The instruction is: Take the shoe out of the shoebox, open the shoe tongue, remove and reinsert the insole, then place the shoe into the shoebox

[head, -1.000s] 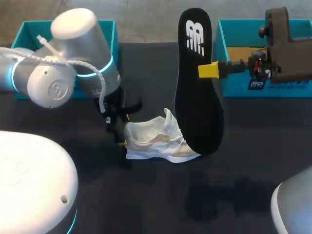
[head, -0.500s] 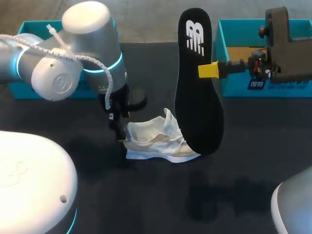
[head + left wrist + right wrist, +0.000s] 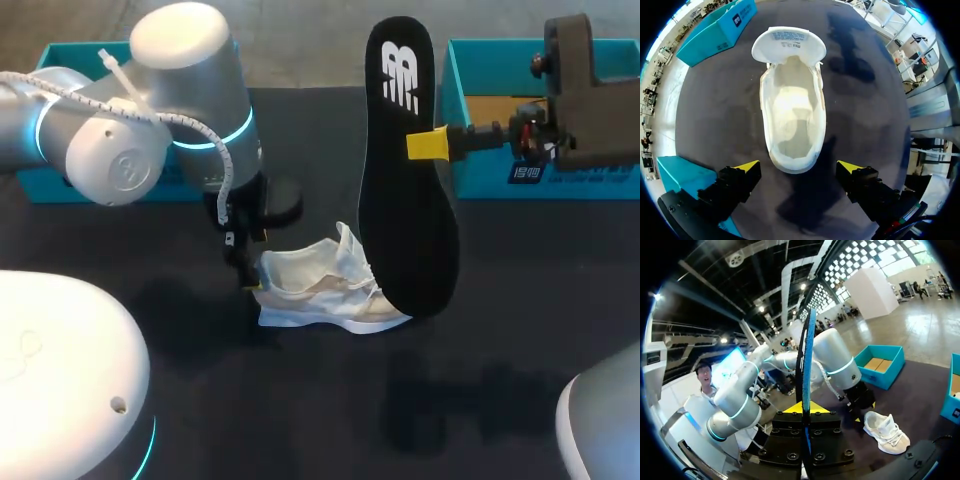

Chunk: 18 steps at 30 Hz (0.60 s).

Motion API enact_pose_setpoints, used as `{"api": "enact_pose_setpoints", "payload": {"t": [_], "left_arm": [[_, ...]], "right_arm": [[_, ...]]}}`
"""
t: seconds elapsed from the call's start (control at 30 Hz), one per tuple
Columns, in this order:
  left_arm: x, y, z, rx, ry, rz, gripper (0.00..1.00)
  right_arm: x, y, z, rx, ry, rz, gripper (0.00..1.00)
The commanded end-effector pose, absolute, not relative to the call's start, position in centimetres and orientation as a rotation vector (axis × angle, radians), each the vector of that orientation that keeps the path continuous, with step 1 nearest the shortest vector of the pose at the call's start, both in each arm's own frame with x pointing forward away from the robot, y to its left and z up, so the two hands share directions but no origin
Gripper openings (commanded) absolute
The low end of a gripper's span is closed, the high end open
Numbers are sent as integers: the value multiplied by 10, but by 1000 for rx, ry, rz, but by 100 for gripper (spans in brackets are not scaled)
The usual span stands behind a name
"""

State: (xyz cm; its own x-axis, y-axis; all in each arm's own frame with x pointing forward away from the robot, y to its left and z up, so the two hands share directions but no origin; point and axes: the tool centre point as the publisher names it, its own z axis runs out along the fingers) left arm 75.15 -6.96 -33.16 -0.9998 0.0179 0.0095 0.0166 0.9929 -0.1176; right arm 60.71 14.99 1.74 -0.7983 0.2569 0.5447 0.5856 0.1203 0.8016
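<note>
Gaping white shoe [image 3: 792, 115] sits tongue-back — right hand [image 3: 425, 143] grips black insole [image 3: 405, 210].

Surface notes, quick:
- shoe [image 3: 320, 290]: white woven cloth upper, soft and matt; lining pale, smooth fabric, slight sheen
- insole [image 3: 405, 170]: black, matt, foam-looking, flat white print on top
- table [image 3: 300, 400]: dark matt cover, faintly blotchy, no shine
- shoebox [image 3: 540, 110]: teal cardboard, matt; plain brown card inside
- left arm [image 3: 170, 100]: smooth glossy silver shell, bright highlights
- cable sleeve [image 3: 150, 115]: white, braided, rough-ish
- right gripper [image 3: 804, 410]: matt black blocks, small screw heads
- left gripper [image 3: 799, 167]: same matt black, yellow tips look like plastic
</note>
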Motion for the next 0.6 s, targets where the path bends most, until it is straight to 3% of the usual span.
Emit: {"api": "enact_pose_setpoints", "payload": {"t": [0.03,0.6], "left_arm": [[751,-69,-331,-28,-3127,184,100],[762,-91,-312,-71,-3181,183,100]], "right_arm": [[609,153,18,-830,-2130,-1726,0],[609,153,18,-830,-2130,-1726,0]]}}
